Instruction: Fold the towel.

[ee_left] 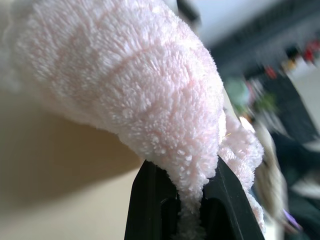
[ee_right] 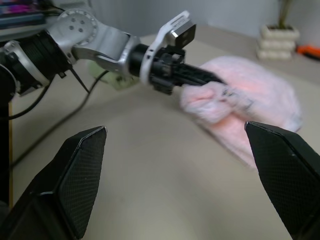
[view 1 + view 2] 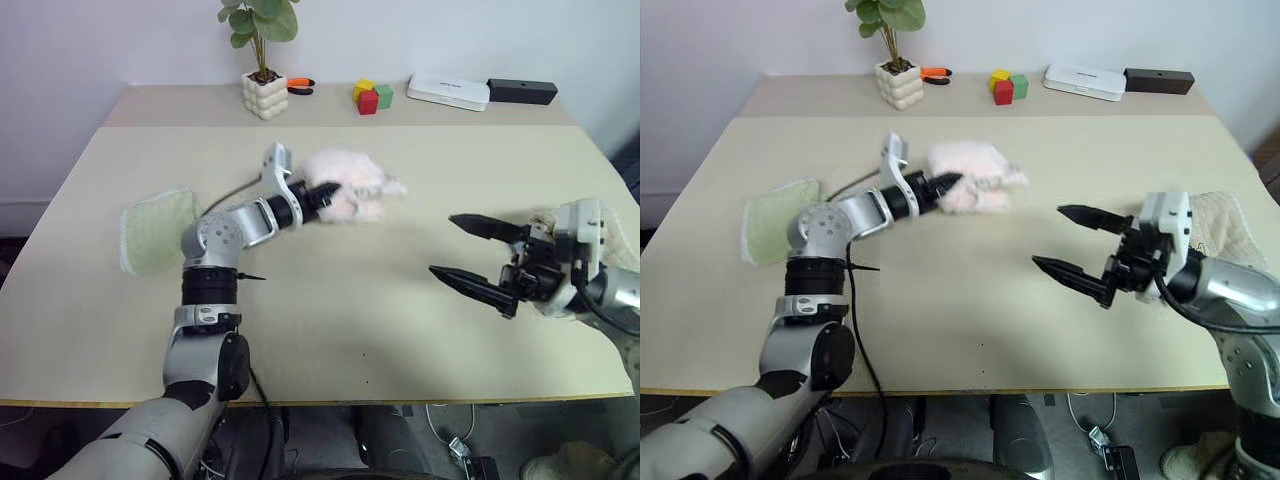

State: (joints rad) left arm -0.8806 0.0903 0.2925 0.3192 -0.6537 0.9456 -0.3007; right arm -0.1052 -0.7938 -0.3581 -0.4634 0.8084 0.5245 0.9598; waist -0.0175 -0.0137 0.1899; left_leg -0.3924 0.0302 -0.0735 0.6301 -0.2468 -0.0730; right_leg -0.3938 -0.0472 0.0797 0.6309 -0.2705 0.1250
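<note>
L gripper (image 3: 330, 190) has its jaws clamped on a fold of the pink towel (image 3: 352, 185); in the wrist view terry pile is pinched between both black fingers (image 1: 147, 200). Towel sits bunched near mid-desk (image 3: 330, 320), toward the far side, partly lifted at the gripped end. R gripper (image 3: 470, 250) hovers over the desk's right part, jaws spread wide, holding nothing, well apart from the towel. Green towel (image 3: 155, 230) lies flat at the left, beside the L arm. Beige towel (image 3: 1225, 225) behind the R wrist.
</note>
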